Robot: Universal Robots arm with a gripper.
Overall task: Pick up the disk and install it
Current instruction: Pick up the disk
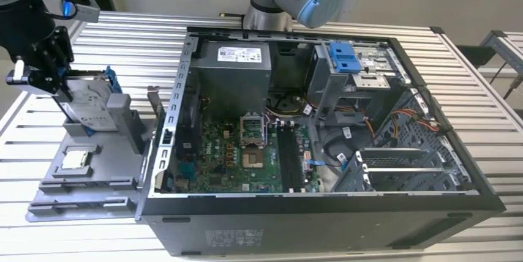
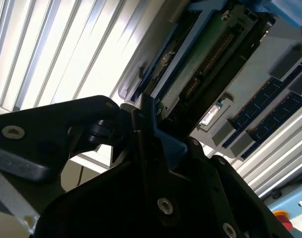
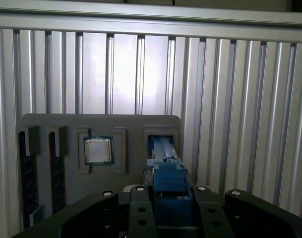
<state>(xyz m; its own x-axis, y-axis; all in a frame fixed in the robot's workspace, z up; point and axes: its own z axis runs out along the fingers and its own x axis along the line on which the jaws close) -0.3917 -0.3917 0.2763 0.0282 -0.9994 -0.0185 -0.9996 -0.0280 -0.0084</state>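
A ribbed aluminium table (image 1: 122,26) carries an open black computer case (image 1: 327,207). A flat grey plastic parts tray (image 1: 82,185) lies just beside the case, on the exterior view's left. The black gripper (image 1: 53,72) stands over the tray's far end. Its jaws are closed narrowly on the blue bracket of the silver-grey metal disk (image 1: 88,108), which stands tilted on edge at its slot, beyond a small square silver chip (image 1: 78,159).
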